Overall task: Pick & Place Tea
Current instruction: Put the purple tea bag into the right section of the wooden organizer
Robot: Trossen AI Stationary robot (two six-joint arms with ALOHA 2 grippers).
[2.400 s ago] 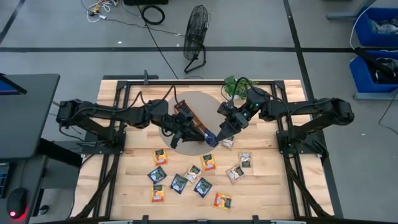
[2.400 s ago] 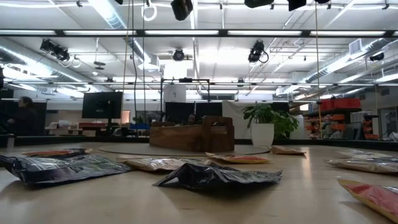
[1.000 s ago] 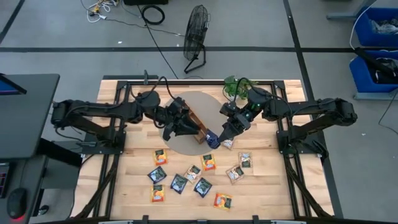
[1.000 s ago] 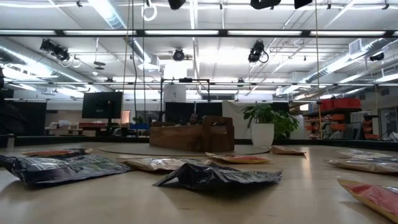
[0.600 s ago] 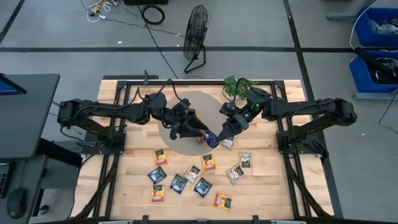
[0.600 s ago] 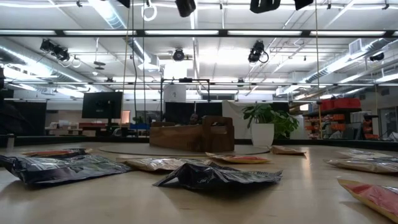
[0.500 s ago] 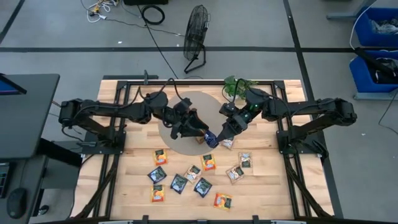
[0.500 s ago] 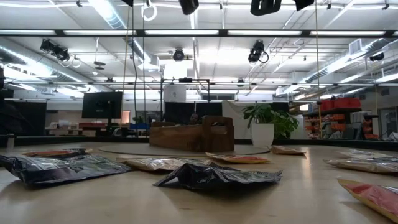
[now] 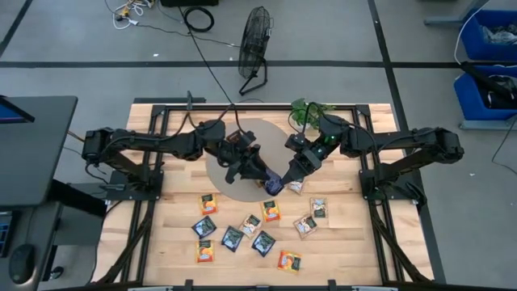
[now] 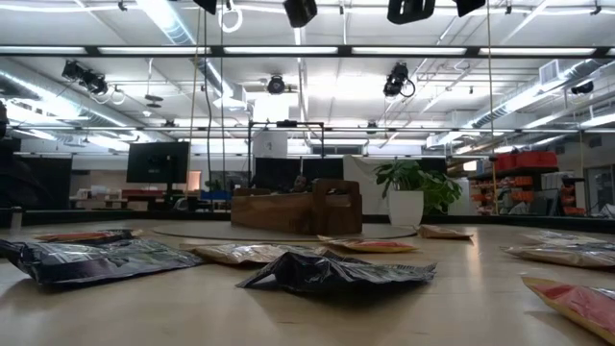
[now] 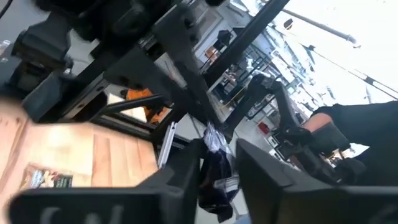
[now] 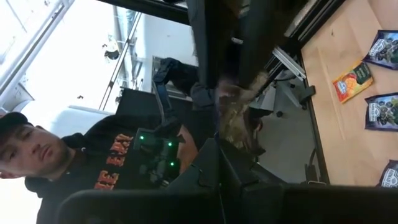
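1. The left arm reaches in from the left side of the pale wooden bench [image 9: 339, 242] toward its middle, above a round grey mat [image 9: 266, 129].
2. A brown wooden tray with compartments [image 10: 298, 210] sits on that mat, largely covered by the left arm in the high view.
3. The left tool [image 9: 265, 175] hangs over the near edge of the mat. Its fingers [image 11: 180, 177] are parted on either side of a small dark blue square tea sachet [image 9: 272, 185], and a thin gap shows on one side of it.
4. That dark blue sachet is up off the bench, between the two tools, just in front of the tray.
5. The right tool [image 9: 284, 175] comes in from the right and is clenched on the same sachet's other end.
6. A pale beige sachet [image 9: 296, 187] lies on the bench just beside the right tool.
7. A small green plant [image 9: 305, 113] stands behind the right arm at the far edge.
8. The other sachets lie loose on the near half of the bench, well apart from the tray: several orange-yellow ones, several dark blue ones and several beige ones [image 9: 305, 225], scattered from left to right.
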